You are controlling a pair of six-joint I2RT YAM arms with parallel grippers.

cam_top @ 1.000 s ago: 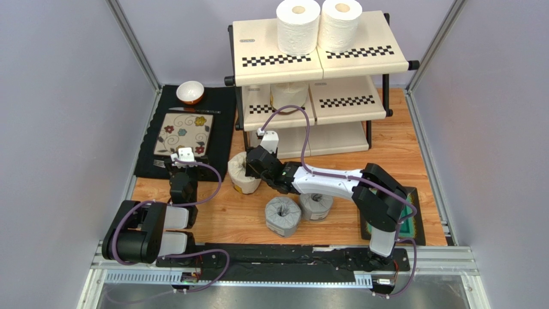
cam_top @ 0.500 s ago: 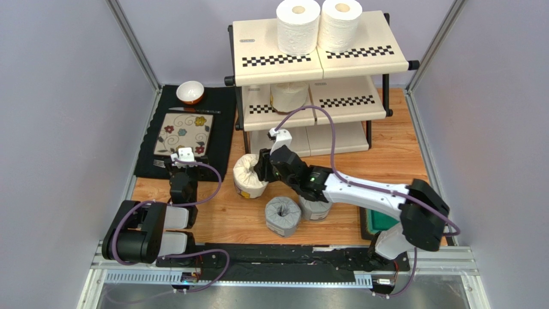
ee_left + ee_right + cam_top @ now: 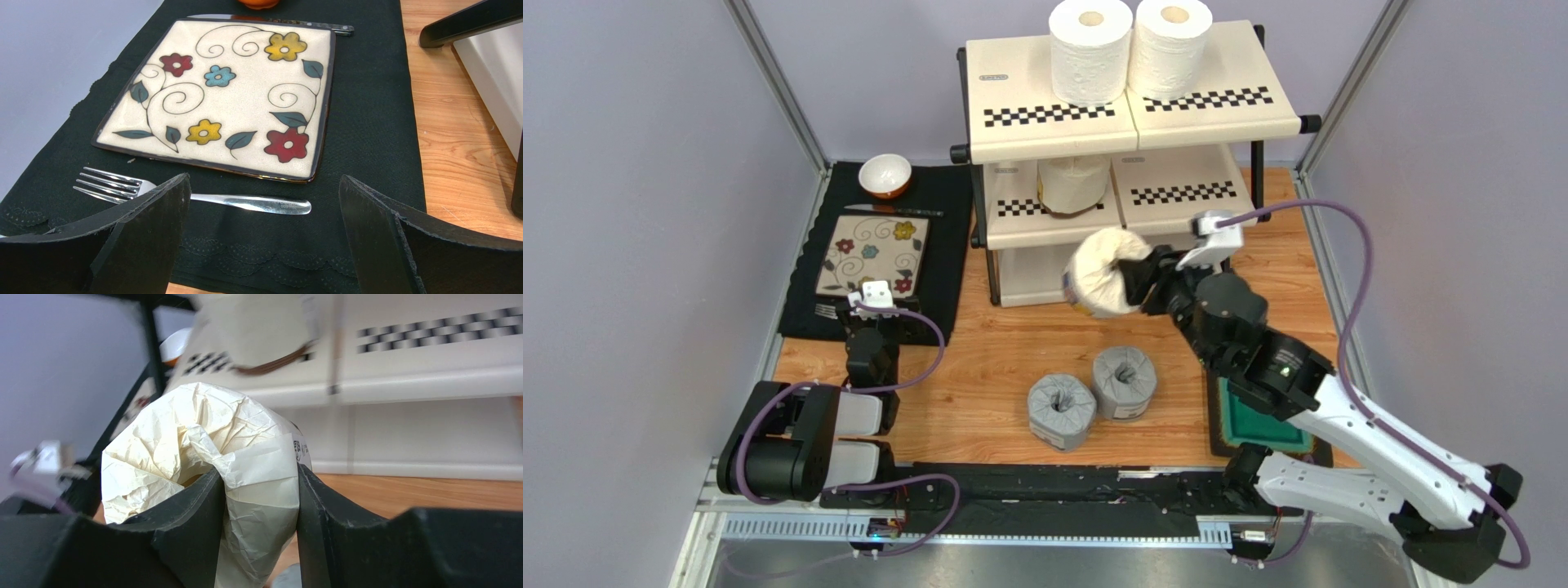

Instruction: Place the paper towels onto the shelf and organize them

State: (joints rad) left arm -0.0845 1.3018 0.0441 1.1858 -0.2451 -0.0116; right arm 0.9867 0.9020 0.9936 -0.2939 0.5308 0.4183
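Three of six rolls are shelved: one plain white paper towel roll (image 3: 1091, 52) and a second white roll (image 3: 1173, 44) stand upright, side by side, on the top tier of the three-tier cream-panelled shelf (image 3: 1014, 92) with checkered front strips and a black tube frame, and one cream-wrapped roll (image 3: 1073, 184) stands on the left half of the middle tier. A second cream-wrapped roll (image 3: 1102, 272) is clear of the wooden table (image 3: 989, 368), carried by the right gripper (image 3: 1140, 275); its jaws are clamped on the crumpled wall of the roll, one finger apparently inside the centre hole. The roll hangs tilted just in front of the shelf's lower tiers, resting on no panel. A grey-wrapped roll (image 3: 1062, 410) and a second grey roll (image 3: 1124, 381) stand close together on the table, untouched. The left gripper (image 3: 264, 184) hovers, jaws wide apart and empty, over a black cloth mat (image 3: 374, 122) bearing a floral square plate (image 3: 221, 92) and a steel fork (image 3: 233, 202). Assessment: half complete, a fourth roll in transit, two grey rolls outstanding; the middle tier's right half looks the matching place for the carried roll
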